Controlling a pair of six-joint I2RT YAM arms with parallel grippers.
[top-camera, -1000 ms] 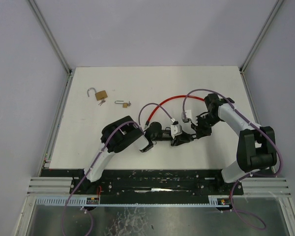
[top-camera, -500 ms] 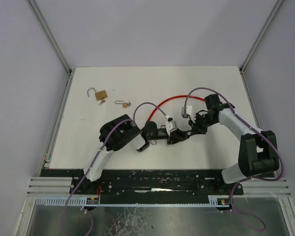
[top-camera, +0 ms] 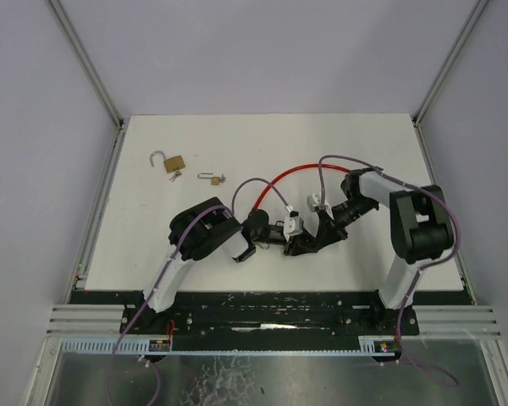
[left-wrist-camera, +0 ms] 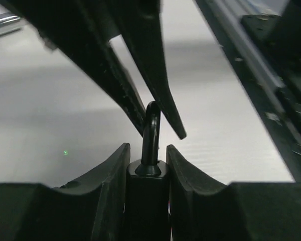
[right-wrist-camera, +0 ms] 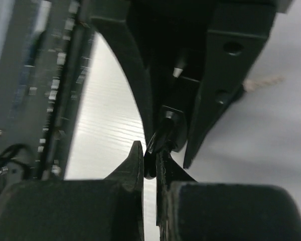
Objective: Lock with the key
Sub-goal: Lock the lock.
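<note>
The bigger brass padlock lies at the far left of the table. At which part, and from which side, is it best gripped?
Probably the brass body, from straight above: it lies flat on the table, so the jaws can close across its two edges. Avoid the thin shackle, which sticks out to the left, and the small keys at its near side.

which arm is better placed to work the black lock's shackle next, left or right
Right: the right end effector pinches the shackle, while the left end effector clamps the lock body, so left probably serves best as the holder.
</note>
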